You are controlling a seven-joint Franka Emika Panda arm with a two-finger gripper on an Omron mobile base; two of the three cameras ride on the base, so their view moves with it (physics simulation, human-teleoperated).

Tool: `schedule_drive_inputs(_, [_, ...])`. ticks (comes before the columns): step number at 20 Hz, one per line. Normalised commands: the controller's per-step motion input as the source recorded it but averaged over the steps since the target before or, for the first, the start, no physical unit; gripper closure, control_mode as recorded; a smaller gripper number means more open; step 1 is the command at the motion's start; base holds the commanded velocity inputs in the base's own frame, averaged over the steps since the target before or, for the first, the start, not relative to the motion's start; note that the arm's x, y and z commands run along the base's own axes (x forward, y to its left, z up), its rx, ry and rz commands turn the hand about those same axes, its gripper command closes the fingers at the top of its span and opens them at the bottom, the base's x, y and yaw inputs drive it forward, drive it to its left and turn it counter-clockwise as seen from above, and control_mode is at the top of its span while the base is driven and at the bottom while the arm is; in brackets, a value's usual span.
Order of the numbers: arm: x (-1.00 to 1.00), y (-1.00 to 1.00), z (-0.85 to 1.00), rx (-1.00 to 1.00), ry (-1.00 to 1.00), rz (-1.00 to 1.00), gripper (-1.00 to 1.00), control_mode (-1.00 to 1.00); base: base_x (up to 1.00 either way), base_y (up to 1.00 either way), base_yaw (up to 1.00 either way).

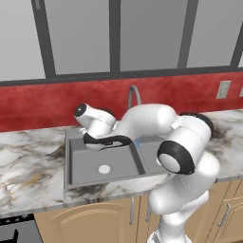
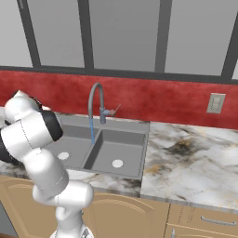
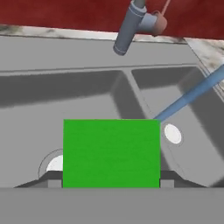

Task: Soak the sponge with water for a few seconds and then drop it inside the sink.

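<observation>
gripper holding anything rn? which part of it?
Yes: the sponge, clamped at its two opposite side edges by the gripper, green face toward the hand camera, above the sink.

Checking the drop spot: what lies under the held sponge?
Under the sponge lies the sink; two pale drains peek out beside it. The sponge covers the basin floor beneath it.

Flat bright green sponge (image 3: 111,153) cut off along its lower edge, covering most of one round pale drain (image 3: 53,163) of the grey double-basin sink (image 3: 87,94). Finger tips beside the sponge mostly hidden. Arched grey faucet (image 3: 129,26) cropped at the top edge.
</observation>
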Motion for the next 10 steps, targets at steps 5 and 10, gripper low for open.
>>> schedule_drive_inputs(5, [-0.09,0.0,0.25,0.03,0.18,0.26,1.0,-1.0,0.0,0.0,0.0])
schedule_drive_inputs(10, [-0.24,0.0,0.02,0.05,0.17,0.27,1.0,-1.0,0.0,0.0,0.0])
